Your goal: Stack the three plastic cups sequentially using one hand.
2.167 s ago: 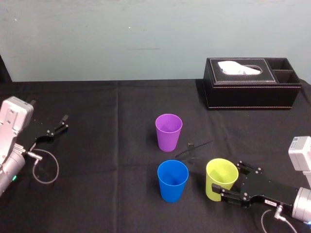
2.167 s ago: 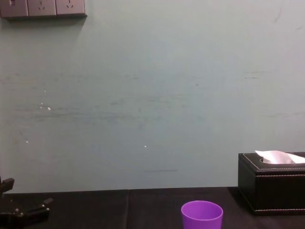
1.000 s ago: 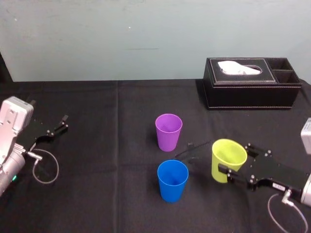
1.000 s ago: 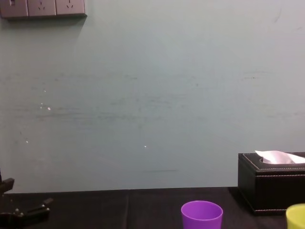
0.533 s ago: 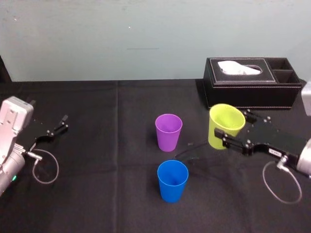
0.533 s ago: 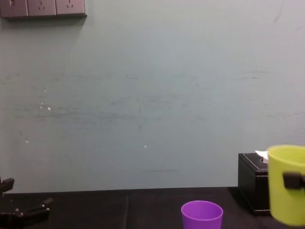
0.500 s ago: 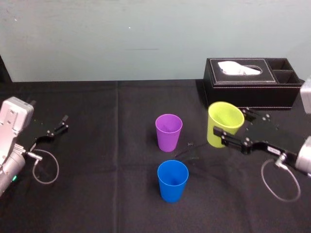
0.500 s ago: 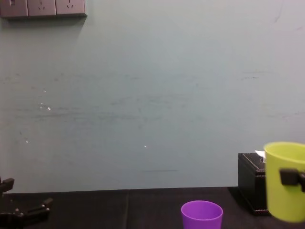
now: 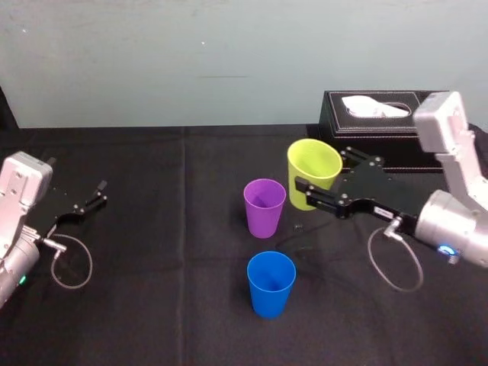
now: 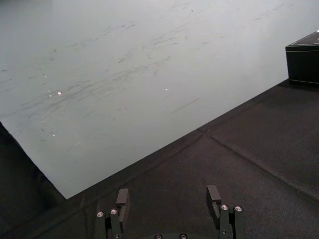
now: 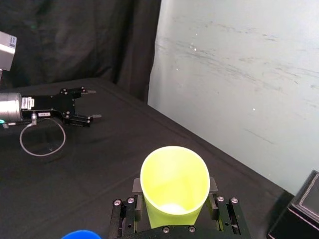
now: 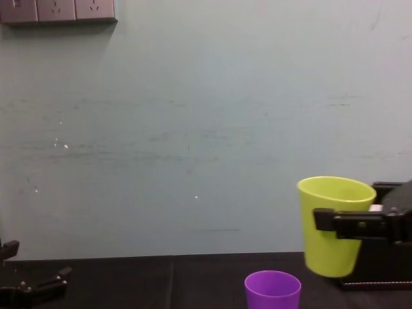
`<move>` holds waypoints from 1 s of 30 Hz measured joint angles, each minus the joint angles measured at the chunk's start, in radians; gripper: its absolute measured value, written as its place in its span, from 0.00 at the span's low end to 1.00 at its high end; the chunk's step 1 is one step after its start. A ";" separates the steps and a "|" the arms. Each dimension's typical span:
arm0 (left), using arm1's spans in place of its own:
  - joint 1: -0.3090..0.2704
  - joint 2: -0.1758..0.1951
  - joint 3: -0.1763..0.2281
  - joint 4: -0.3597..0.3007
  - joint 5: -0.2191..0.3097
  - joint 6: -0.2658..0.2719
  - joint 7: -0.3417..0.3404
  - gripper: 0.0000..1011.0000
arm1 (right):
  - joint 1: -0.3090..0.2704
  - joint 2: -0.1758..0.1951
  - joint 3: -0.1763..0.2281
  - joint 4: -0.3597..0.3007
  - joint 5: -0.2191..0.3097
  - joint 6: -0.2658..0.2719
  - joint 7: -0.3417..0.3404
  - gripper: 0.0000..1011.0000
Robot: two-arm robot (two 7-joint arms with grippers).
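While right claw (image 9: 314,177) clamps the yellow-green tapered plastic cup (image 9: 313,169) aloft, just right of the purple plastic cup (image 9: 264,207) on the black desk (image 9: 152,229), first stacking appears underway. Next: centre over purple rim, lower, release. Left claw (image 9: 95,194) parked, fingers apart.

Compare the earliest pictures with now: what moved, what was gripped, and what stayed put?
The right gripper, shut on the yellow-green cup, lifted it from beside the blue cup and carried it up and left, near the purple cup. Those two cups, the tissue box and the left gripper stayed put.
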 joint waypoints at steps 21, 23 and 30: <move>0.000 0.000 0.000 0.000 0.000 0.000 0.000 1.00 | 0.105 -0.102 -0.082 0.085 -0.089 0.034 -0.007 0.73; 0.000 0.000 0.000 0.000 0.000 0.000 0.000 1.00 | 0.111 -0.110 -0.086 0.095 -0.093 0.035 -0.006 0.73; 0.000 0.000 0.000 0.000 0.000 0.000 0.000 1.00 | 0.134 -0.133 -0.096 0.128 -0.108 0.037 -0.004 0.73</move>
